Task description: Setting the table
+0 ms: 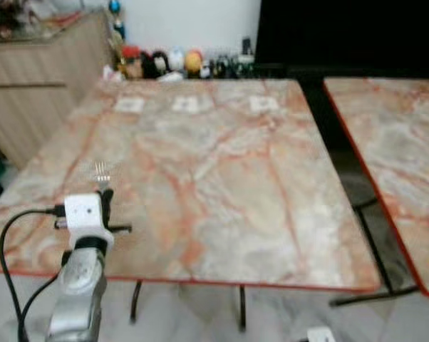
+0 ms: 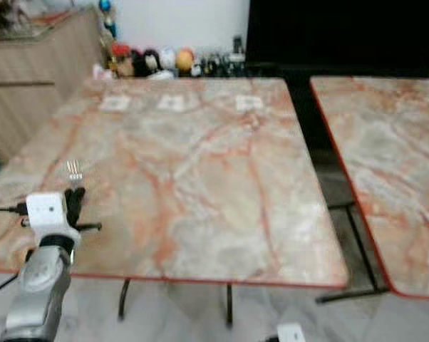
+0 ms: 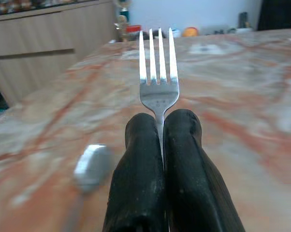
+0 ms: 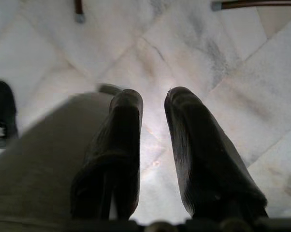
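Left gripper [image 3: 162, 121] is pinched tight on a fork [image 3: 159, 72].
Over the marble table [image 1: 221, 178], probably near its edge, the fork could be dropped if it is let go early.

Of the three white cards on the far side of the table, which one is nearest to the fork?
The leftmost white card; it lies on the same side as the fork held in the left gripper.
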Robot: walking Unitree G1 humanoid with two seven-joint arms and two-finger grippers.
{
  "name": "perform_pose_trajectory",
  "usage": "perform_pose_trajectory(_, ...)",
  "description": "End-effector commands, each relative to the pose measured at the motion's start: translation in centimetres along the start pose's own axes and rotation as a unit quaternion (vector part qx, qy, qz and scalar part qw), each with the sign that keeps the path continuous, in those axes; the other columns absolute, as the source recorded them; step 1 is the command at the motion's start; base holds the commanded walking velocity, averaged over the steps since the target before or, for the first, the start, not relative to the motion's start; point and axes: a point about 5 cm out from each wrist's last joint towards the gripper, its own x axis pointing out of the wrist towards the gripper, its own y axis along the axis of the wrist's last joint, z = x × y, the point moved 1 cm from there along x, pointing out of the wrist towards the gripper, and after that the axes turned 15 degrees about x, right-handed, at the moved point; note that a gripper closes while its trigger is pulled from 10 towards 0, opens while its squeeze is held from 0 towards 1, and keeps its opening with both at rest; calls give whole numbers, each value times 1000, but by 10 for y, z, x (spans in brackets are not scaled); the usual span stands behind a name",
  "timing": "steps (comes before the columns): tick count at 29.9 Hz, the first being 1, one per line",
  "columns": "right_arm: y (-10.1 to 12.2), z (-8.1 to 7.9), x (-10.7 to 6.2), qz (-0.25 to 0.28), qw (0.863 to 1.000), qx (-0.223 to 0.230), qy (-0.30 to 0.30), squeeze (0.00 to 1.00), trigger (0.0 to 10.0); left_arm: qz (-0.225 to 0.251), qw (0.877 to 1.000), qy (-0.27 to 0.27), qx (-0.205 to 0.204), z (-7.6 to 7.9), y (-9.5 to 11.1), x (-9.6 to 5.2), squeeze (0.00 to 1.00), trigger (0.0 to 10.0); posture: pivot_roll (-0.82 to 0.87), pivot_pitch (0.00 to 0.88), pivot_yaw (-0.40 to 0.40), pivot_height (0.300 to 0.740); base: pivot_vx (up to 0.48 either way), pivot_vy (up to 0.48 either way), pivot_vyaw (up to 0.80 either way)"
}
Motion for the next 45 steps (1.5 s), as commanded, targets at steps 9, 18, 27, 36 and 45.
perform_pose_trajectory(9, -2, 6, 0, -3, 1000, 2, -9, 0, 10000, 15, 1000, -5, 13, 1, 7, 2, 0, 10000, -25, 0, 45, 740, 0, -458, 0)
perform_pose_trajectory(18, -1, 6, 0, -1, 1000, 8, -12, 0, 10000, 25, 999, -5, 24, 1, 12, 2, 0, 10000, -27, 0, 44, 740, 0, -458, 0)
perform_pose_trajectory(27, 0, 7, 0, 1, 1000, 13, -16, 0, 10000, 35, 999, -2, 25, 3, 18, 5, 0, 10000, -33, 13, 44, 740, 0, -458, 0)
perform_pose_trajectory(36, 0, 8, 0, 0, 1000, 22, -22, 0, 10000, 42, 999, 2, 29, 1, 22, 7, 0, 10000, -32, 21, 42, 740, 0, -458, 0)
perform_pose_trajectory(45, 1, 7, 0, 1, 1000, 20, -21, 0, 10000, 45, 998, 4, 32, 1, 24, 8, 0, 10000, -33, 27, 43, 740, 0, -458, -275)
